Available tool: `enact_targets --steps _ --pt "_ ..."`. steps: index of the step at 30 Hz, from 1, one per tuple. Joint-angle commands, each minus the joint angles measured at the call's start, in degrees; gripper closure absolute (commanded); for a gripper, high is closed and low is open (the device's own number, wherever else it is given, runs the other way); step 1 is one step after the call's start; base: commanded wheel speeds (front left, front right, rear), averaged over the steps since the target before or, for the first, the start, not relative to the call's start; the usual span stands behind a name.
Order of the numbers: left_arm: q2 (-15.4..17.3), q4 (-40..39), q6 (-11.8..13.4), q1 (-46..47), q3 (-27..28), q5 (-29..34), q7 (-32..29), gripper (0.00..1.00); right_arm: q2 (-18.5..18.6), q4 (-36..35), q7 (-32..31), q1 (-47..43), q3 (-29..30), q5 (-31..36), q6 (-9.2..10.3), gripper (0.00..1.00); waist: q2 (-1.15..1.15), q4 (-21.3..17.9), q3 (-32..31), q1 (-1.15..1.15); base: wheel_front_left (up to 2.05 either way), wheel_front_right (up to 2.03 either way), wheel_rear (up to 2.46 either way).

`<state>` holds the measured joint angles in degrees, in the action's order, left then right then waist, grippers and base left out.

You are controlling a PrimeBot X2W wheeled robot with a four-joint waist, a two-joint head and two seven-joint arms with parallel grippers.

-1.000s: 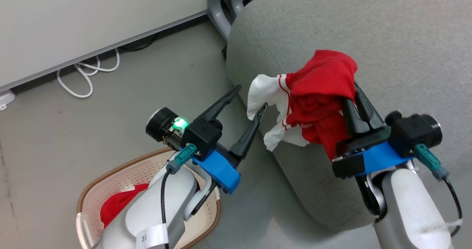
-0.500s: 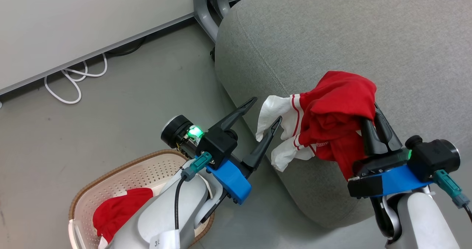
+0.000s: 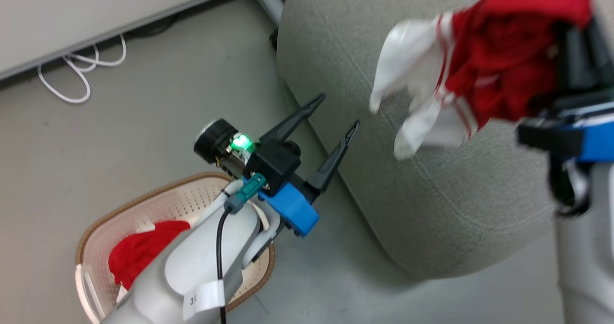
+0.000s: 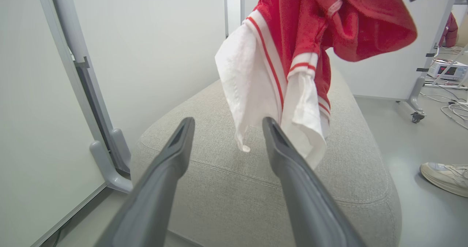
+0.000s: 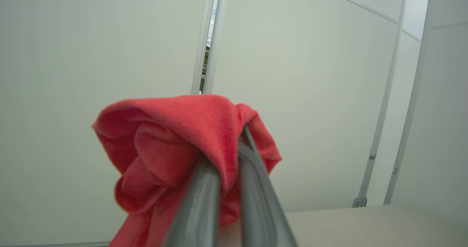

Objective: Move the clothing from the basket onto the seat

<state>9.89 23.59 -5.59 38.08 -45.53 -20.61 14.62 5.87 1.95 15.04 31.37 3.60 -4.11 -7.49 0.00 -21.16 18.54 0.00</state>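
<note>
Your right pincer point(image 5: 225, 155) was clamped shut on a red-and-white garment point(image 3: 499, 60), which hung in the air over the near edge of the seat point(image 3: 431, 194). Your left pincer point(image 3: 336, 111) stood wide open and empty beside the seat's corner. A second garment point(image 3: 139, 252) lay in the basket point(image 3: 177, 204) on the floor.

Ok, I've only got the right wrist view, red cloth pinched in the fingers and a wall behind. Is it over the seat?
Observer: Yes, the head view shows the held garment, in the right gripper, hanging over the seat near its edge.
Operator: And the left gripper?
Observer: The left gripper is open and empty, beside the seat's side.
Operator: Anything in the basket?
Observer: A second red garment lies in the basket.
</note>
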Motion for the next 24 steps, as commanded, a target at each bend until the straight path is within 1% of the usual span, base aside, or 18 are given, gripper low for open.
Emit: enact_targets --steps 1,4,10,13,16,18,24 --pt "0.4 -0.3 0.2 1.2 0.2 0.2 -0.2 0.00 0.6 -0.5 0.2 2.1 0.9 -0.3 0.00 1.00 0.00 0.7 2.8 0.00 0.00 0.00 0.00" --pt "0.7 -1.4 0.2 3.9 -0.1 1.3 -1.4 0.00 2.7 -1.0 0.2 8.8 5.0 -0.6 0.00 1.00 0.00 1.9 7.3 0.00 0.00 0.00 0.00" --pt "1.5 -4.3 0.2 9.5 -0.3 3.3 -4.0 0.00 8.3 0.6 0.2 21.6 14.6 -1.5 0.00 1.00 0.00 4.4 17.4 0.00 0.00 0.00 0.00" --pt "1.9 -5.4 0.2 12.1 -0.5 4.2 -5.0 0.00 11.1 3.1 0.1 26.2 18.2 -1.5 0.00 1.00 0.00 5.7 21.9 0.00 0.00 0.00 0.00" --pt "1.9 -6.3 0.1 14.0 -0.8 5.1 -5.4 0.00 14.2 8.0 0.1 29.7 19.9 -0.8 0.00 1.00 0.00 6.7 25.4 0.00 0.00 0.00 0.00" --pt "2.1 -6.7 0.0 15.1 -0.9 5.5 -5.6 0.00 15.8 12.5 0.1 31.9 20.2 -0.2 0.00 1.00 0.00 7.0 27.1 0.00 0.00 0.00 0.00" --pt "2.0 -7.2 0.1 16.7 -1.3 6.0 -5.7 0.00 18.5 26.3 0.1 34.9 20.5 1.6 0.00 1.00 0.00 8.1 30.2 0.00 0.00 0.00 0.00"
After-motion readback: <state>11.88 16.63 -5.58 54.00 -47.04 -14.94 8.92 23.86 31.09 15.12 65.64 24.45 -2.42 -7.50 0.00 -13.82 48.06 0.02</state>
